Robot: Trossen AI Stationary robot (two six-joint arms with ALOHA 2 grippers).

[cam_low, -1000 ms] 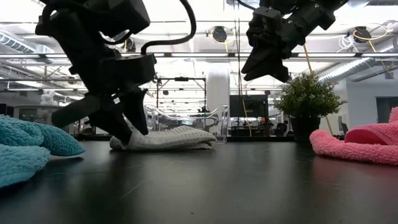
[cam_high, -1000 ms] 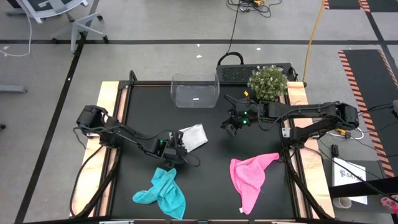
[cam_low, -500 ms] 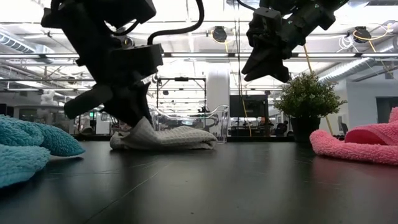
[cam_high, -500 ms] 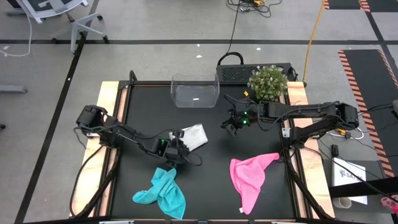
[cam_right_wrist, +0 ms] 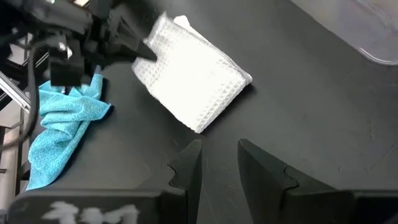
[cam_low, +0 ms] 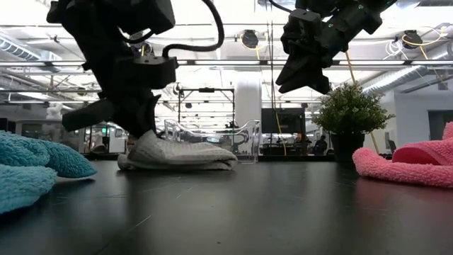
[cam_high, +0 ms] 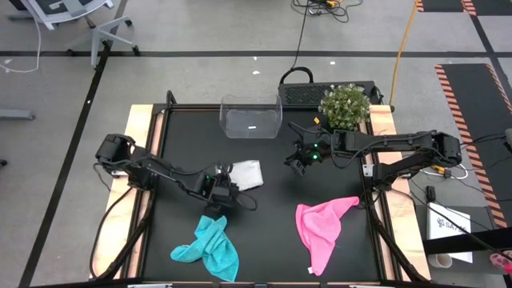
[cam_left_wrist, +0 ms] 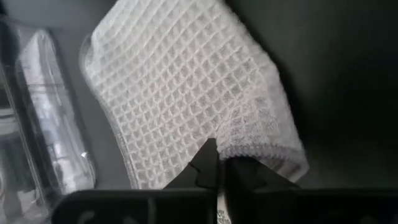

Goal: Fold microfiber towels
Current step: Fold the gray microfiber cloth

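Down at the near edge of the light grey-white towel (cam_high: 247, 174), the left end effector (cam_high: 226, 183) is closed, its fingers pinching the towel's hemmed edge, as the left wrist view shows. That towel lies folded into a compact block on the black tabletop (cam_high: 272, 232), a little in front of the clear plastic bin (cam_high: 251, 117) at the far edge. In the low view the pinched end is raised a little above the rest of the cloth.

The right end effector (cam_high: 299, 159) hangs in the air over the middle of the tabletop, fingers parted, holding nothing; its wrist view looks down on the white towel from a distance.

Nearer the front, the teal towel (cam_high: 209, 250) lies crumpled on the left and the pink towel (cam_high: 320, 228) lies spread loosely on the right. A potted plant (cam_high: 344, 107) stands at the far right corner.
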